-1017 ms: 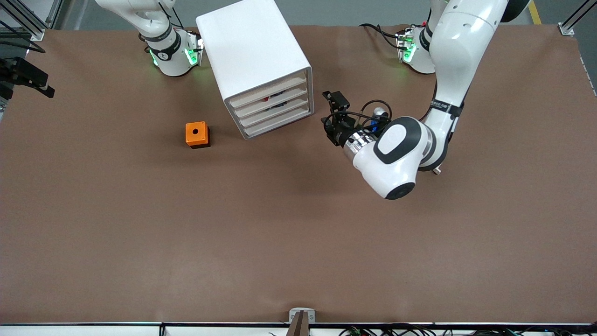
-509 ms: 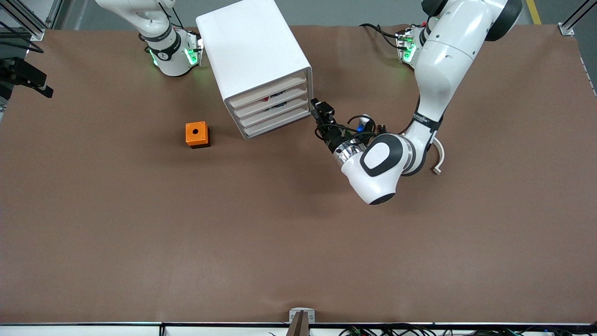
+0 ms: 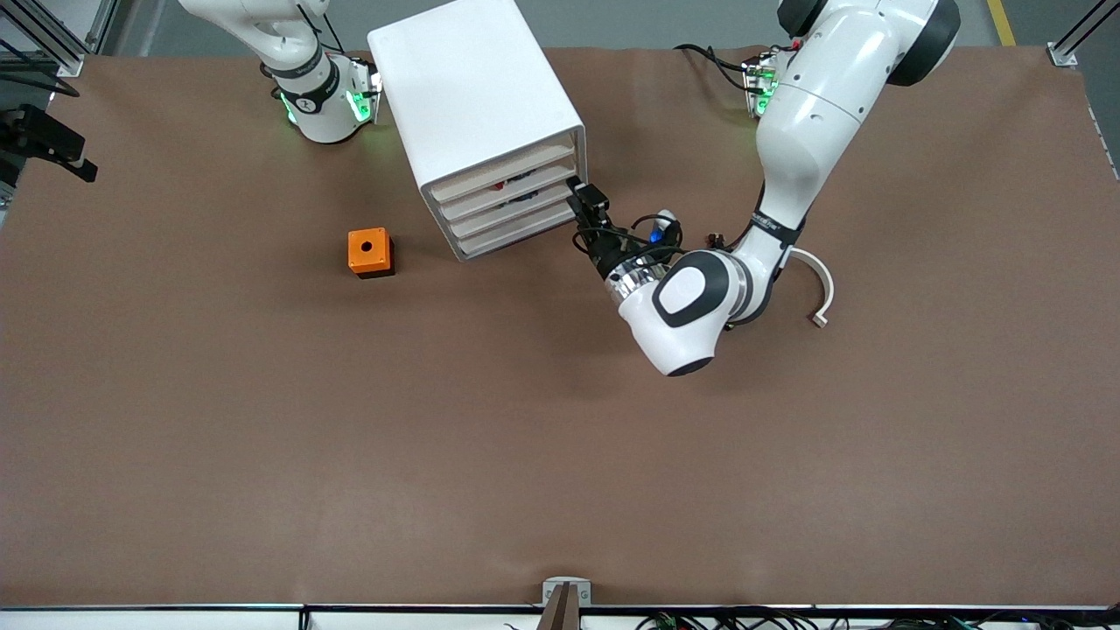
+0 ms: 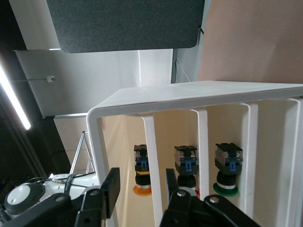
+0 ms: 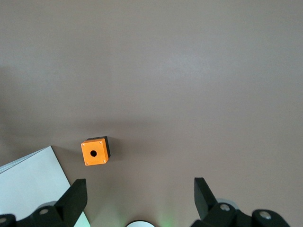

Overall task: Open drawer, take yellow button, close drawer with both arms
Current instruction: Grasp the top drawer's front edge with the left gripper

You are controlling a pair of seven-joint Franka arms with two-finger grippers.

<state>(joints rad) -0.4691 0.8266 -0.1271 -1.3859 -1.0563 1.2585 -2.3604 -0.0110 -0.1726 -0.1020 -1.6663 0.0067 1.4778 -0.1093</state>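
Observation:
The white drawer cabinet point(image 3: 472, 96) stands between the two arms' bases, and its drawers point(image 3: 512, 203) are all pushed in. My left gripper point(image 3: 580, 199) is at the drawer fronts' edge toward the left arm's end. In the left wrist view my left gripper point(image 4: 142, 176) is open, narrowed, with its fingers either side of a white front bar point(image 4: 152, 156). The button point(image 4: 142, 189), orange cap on a dark body, sits inside the drawer nearest the cabinet's top. My right gripper point(image 5: 139, 185) waits open, high over the table.
An orange box point(image 3: 368, 252) with a black hole sits on the brown table toward the right arm's end, also seen from above as the orange box point(image 5: 95, 152). Two more buttons, one green-capped point(image 4: 226, 188), lie in lower drawers. A white curved strip point(image 3: 820, 293) lies by the left arm.
My left gripper has travelled toward the cabinet and reached the drawer fronts, and its fingers have narrowed. The right arm has not moved.

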